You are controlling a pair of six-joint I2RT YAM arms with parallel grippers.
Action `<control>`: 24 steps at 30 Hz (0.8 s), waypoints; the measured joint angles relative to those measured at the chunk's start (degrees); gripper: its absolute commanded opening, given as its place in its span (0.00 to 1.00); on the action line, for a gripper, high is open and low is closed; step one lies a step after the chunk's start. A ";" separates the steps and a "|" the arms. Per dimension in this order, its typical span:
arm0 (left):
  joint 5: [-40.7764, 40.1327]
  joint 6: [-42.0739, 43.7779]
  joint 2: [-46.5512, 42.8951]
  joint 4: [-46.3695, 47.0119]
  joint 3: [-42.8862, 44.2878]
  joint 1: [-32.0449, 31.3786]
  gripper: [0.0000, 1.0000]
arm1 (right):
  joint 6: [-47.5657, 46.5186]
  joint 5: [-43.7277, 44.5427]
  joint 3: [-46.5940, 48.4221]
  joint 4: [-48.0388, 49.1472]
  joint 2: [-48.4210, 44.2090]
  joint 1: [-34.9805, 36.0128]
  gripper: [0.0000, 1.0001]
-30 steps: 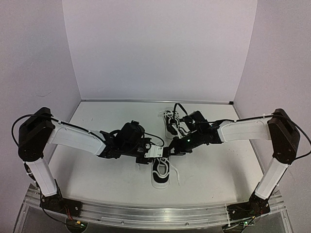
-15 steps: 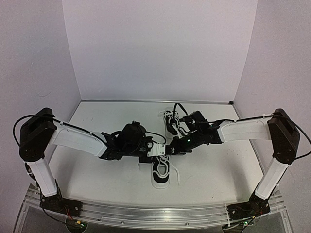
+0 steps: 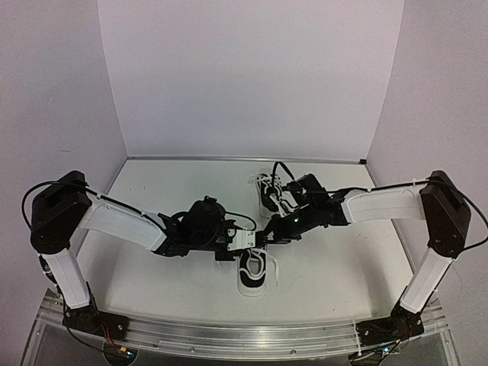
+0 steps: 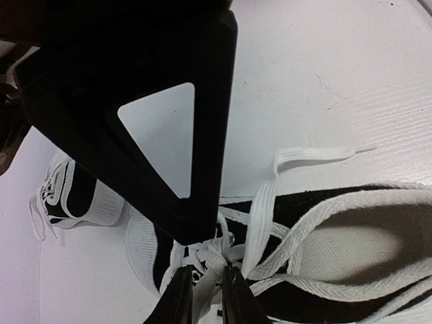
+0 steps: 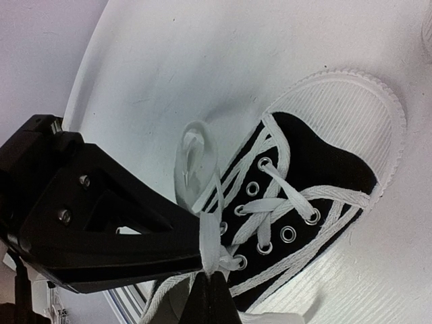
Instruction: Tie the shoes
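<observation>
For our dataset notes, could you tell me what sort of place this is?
Probably a lab test booth: plain pale walls box in a white table, with an aluminium rail anchoring two robot arms.

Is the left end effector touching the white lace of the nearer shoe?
Touching. The left wrist view shows the white lace lying between the two open fingertips of the left end effector.

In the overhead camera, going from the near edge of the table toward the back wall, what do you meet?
The near shoe → left gripper and right gripper, level with each other, the right one pinching its laces → far shoe.
</observation>
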 measured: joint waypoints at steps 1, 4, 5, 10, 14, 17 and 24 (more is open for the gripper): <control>0.04 0.13 -0.65 -0.01 -0.39 0.00 0.17 | 0.00 -0.02 0.00 0.00 0.00 0.00 0.00; 0.26 0.60 -3.09 0.02 -1.39 0.00 0.19 | 0.00 -0.15 0.00 0.02 0.00 0.00 0.00; 0.28 0.79 -3.96 0.04 -1.62 0.00 0.19 | 0.00 -0.19 0.00 0.02 0.00 0.00 0.00; 0.98 2.08 -6.81 -0.13 -2.29 0.46 0.18 | -0.01 -0.33 0.00 0.04 0.00 0.00 0.00; 2.01 4.04 -6.88 -2.54 -2.26 0.97 0.15 | -0.01 -0.45 0.00 0.07 0.00 0.00 0.00; 2.63 5.48 -6.57 -5.19 -1.90 1.14 0.13 | 0.00 -0.47 0.00 0.09 0.00 0.00 0.00; 3.65 8.29 -3.81 -9.61 1.36 1.14 0.12 | 0.00 -0.65 0.04 0.21 0.00 0.00 0.00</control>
